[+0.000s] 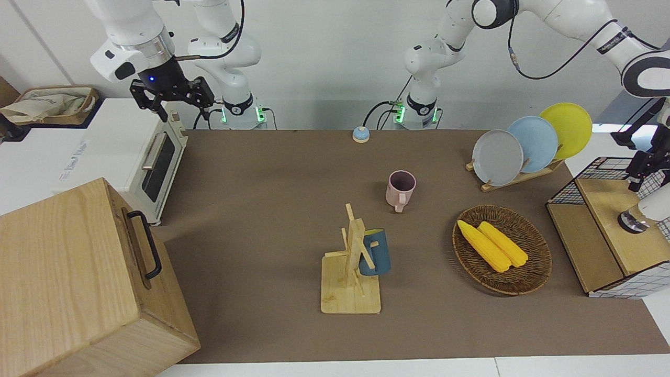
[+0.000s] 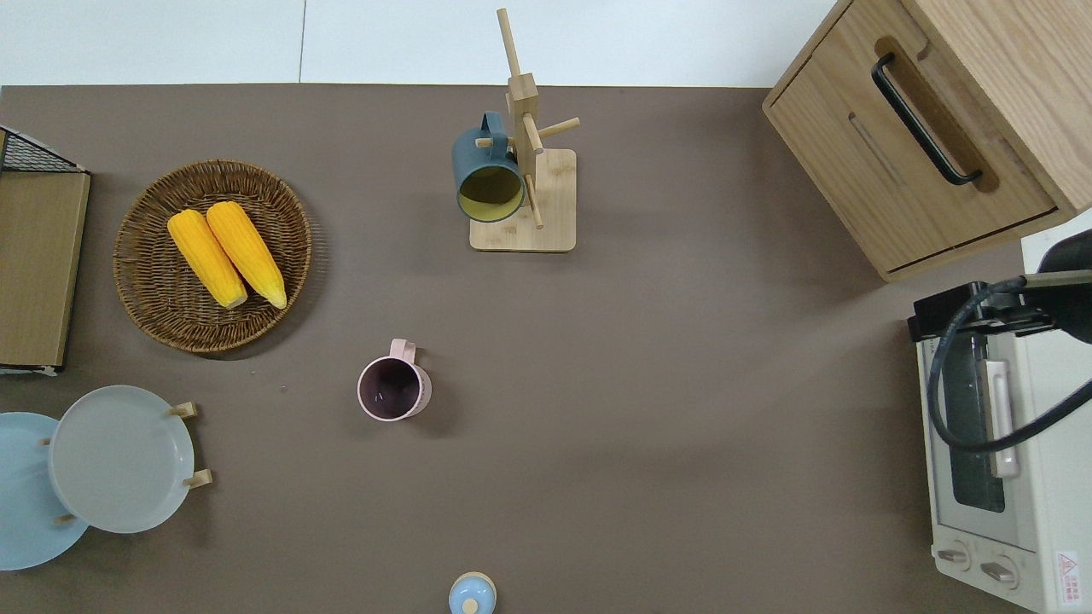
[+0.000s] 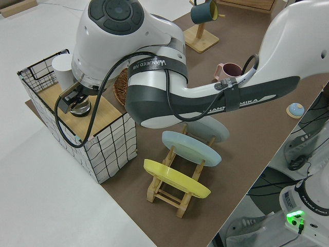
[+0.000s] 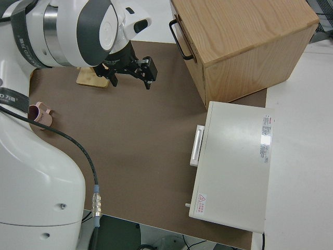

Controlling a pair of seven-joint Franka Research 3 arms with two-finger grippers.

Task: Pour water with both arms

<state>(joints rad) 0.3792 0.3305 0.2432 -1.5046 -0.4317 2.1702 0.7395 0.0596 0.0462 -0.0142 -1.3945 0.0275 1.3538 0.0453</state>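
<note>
My left gripper [image 1: 641,168] hangs over the wooden top [image 1: 610,209] of a wire basket at the left arm's end of the table. It is beside a white cylinder with a silver base [image 1: 631,222] that stands on that top. The left side view shows the gripper [image 3: 72,99] beside the cylinder. A pink mug [image 1: 401,188] stands upright mid-table. My right arm is parked, its gripper [image 1: 175,102] open.
A blue mug [image 1: 375,253] hangs on a wooden mug tree [image 1: 352,283]. A wicker basket [image 1: 534,272] holds two corn cobs. A plate rack [image 1: 518,175] holds three plates. A toaster oven [image 1: 152,157] and a wooden cabinet [image 1: 73,283] stand at the right arm's end. A small bell [image 1: 360,134] sits near the robots.
</note>
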